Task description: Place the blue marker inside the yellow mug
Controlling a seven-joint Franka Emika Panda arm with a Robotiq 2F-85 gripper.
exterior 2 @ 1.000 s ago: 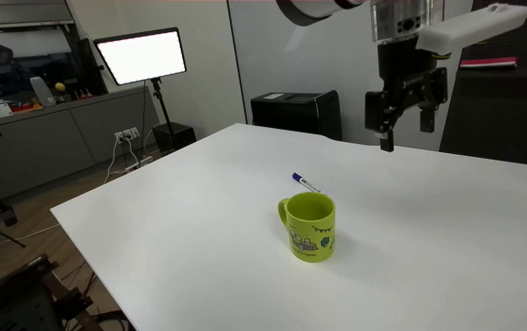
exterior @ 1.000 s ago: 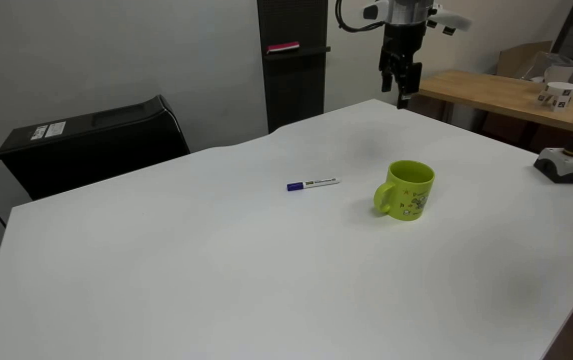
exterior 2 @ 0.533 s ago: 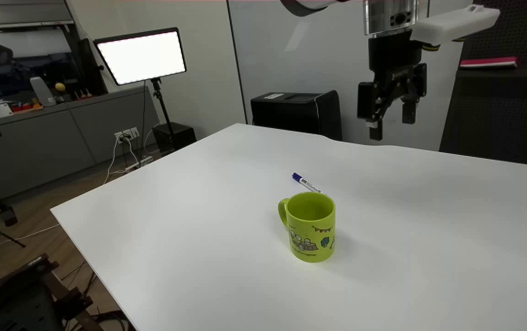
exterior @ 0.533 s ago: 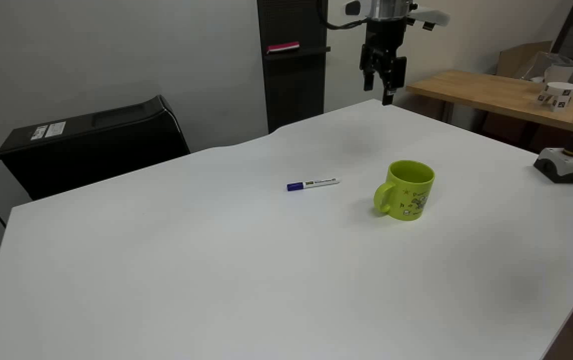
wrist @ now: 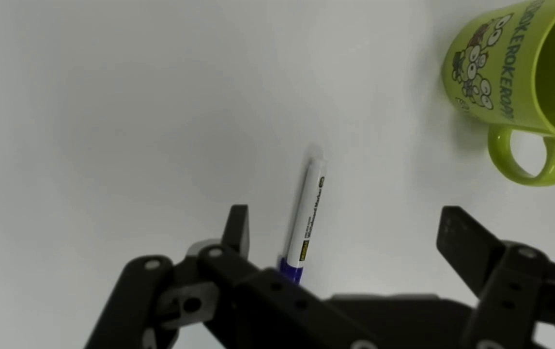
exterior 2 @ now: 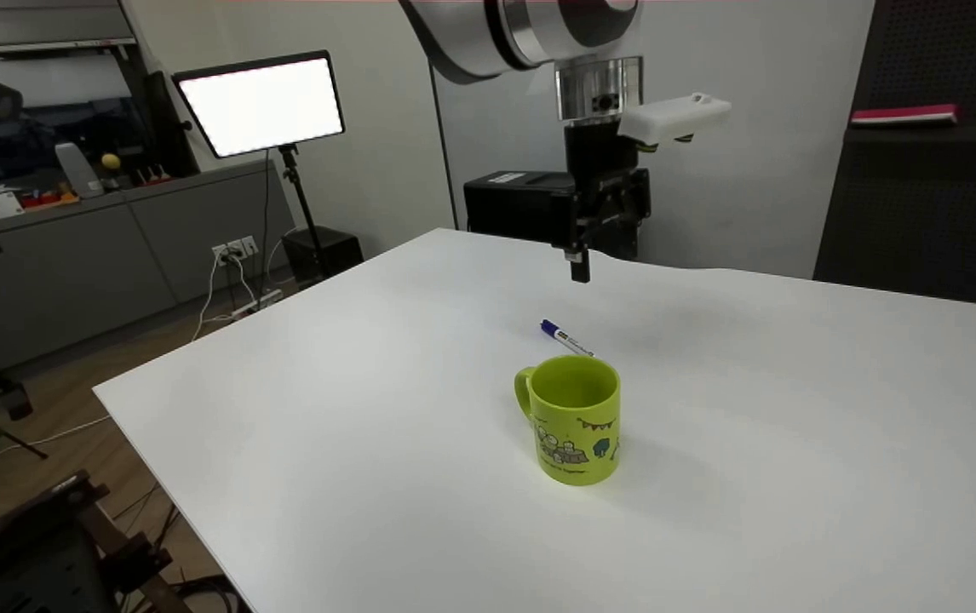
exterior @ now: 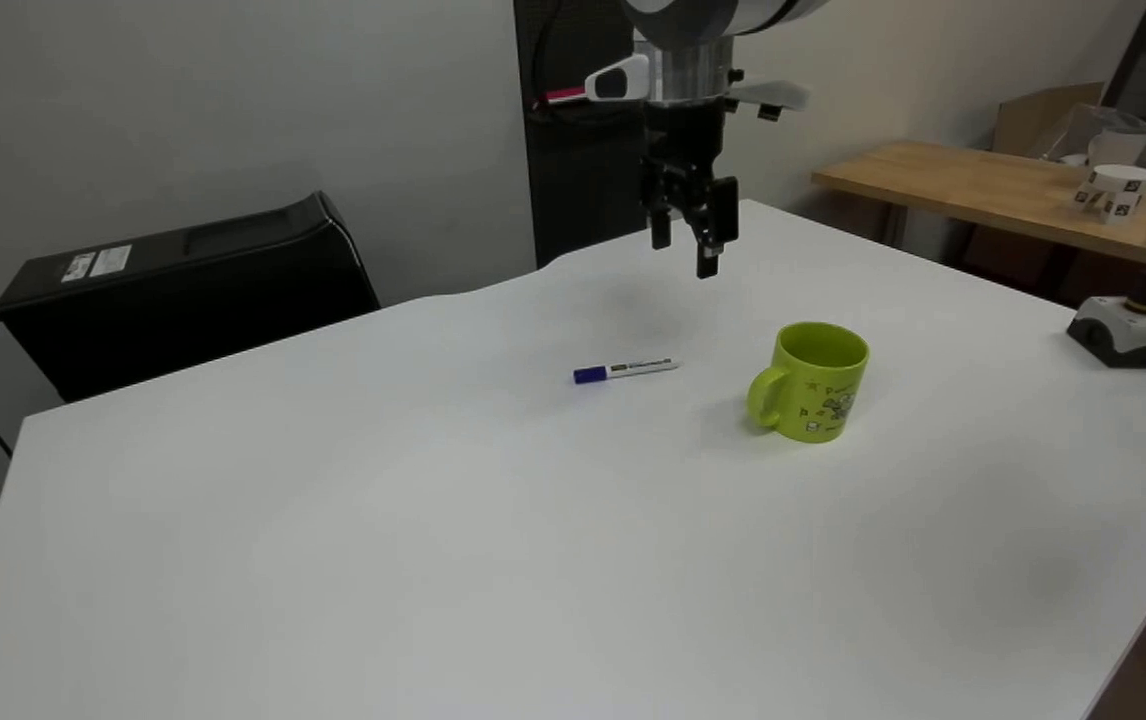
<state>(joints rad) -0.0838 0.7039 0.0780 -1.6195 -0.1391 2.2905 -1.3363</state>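
Observation:
The blue marker (exterior: 627,371) lies flat on the white table, with a white barrel and a dark blue cap. It also shows in an exterior view (exterior 2: 567,338) behind the mug, which hides its tip end. The yellow mug (exterior: 818,385) stands upright, lime green with printed drawings and a side handle; it also shows in an exterior view (exterior 2: 575,426) and at the top right of the wrist view (wrist: 495,72). My gripper (exterior: 684,254) is open and empty above the table. In the wrist view, the marker (wrist: 307,213) appears between the fingers, nearer the left one; its cap end is partly hidden.
The white table (exterior: 333,550) bears a grey and black button box (exterior: 1133,330) at its right edge. A black case (exterior: 193,290) stands behind the table. A wooden table (exterior: 983,190) is at the back right. A lit panel (exterior 2: 262,102) stands beyond the table.
My gripper has moved left and, in the last half second, downward in both exterior views, nearer to the marker. It stays open. The marker and mug have not moved.

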